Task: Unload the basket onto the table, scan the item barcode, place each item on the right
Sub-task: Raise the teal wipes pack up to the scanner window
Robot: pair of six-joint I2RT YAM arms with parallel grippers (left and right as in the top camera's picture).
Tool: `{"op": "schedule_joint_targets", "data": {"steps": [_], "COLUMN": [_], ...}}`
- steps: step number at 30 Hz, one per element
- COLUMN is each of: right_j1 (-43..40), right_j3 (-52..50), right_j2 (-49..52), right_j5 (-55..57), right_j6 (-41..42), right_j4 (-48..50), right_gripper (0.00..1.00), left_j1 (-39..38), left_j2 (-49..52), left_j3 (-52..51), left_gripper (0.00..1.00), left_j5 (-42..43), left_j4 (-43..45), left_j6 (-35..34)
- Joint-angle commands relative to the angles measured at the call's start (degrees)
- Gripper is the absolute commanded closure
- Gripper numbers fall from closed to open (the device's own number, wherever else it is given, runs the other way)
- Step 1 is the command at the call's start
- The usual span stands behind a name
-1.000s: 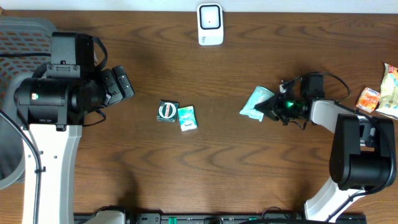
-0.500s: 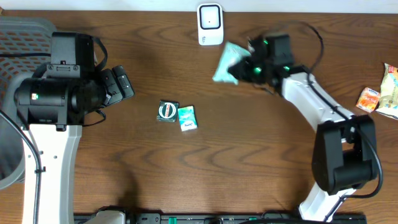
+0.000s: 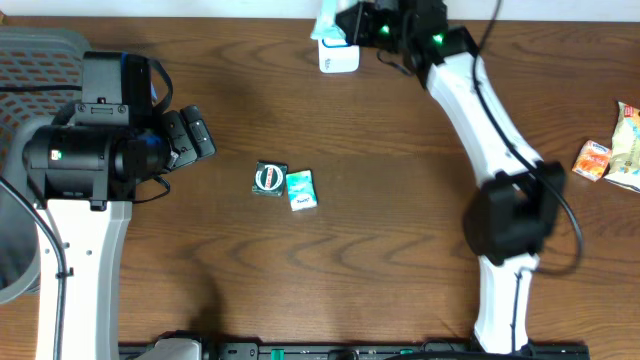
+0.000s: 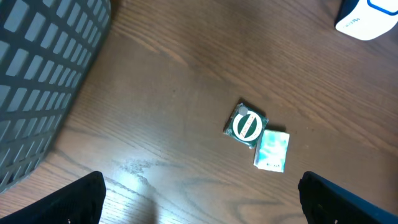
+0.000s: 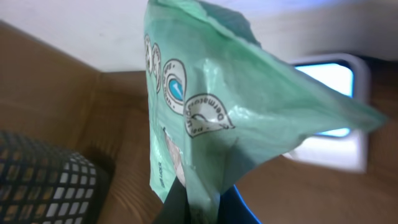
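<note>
arm (image 3: pixel 480 100) stretched far forward, right claw (image 3: pixel 352 20) pinching green packet (image 5: pixel 205 112) over scanner (image 3: pixel 338 58)

The left arm (image 3: pixel 75 165) stands folded above its white upright link at the near left, wrist turned toward the middle. The left gripper (image 3: pixel 198 137) is spread wide — in the wrist view only its two dark fingertips (image 4: pixel 71 199) show, one at each lower corner. The right arm (image 3: pixel 480 100) reaches in a long line from its base at the near right to the far edge — the right gripper (image 3: pixel 352 20) is pinched tight on a pale green packet (image 5: pixel 211 106).
</note>
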Motion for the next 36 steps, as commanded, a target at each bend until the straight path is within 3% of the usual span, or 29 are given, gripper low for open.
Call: {"op": "schedule_joint_targets", "data": {"steps": [1, 5, 12, 36], "right_j1": [-1.42, -3.61, -5.4, -6.12], "right_j3": [7.91, 13.07, 13.11, 12.85], "right_j2": [8.33, 14.53, 18.53, 18.16], "right_j5": [-9.7, -12.5, -12.26, -8.46], "right_j6": [-0.96, 0.81, 4.42, 2.89], "right_j4": [-0.52, 0.22, 4.0, -1.77], "right_gripper": [0.99, 0.99, 0.99, 0.99], "left_j1": [0.17, 0.17, 0.2, 0.17], "left_j2": [-0.26, -0.26, -0.26, -0.26], "left_j3": [0.13, 0.13, 0.13, 0.13], "left_gripper": [0.02, 0.03, 0.02, 0.02], "left_j5": [-0.72, -0.72, -0.72, -0.72], "left_j4": [-0.2, -0.17, -0.2, -0.2], "left_j6": [-0.68, -0.68, -0.68, -0.68]}}
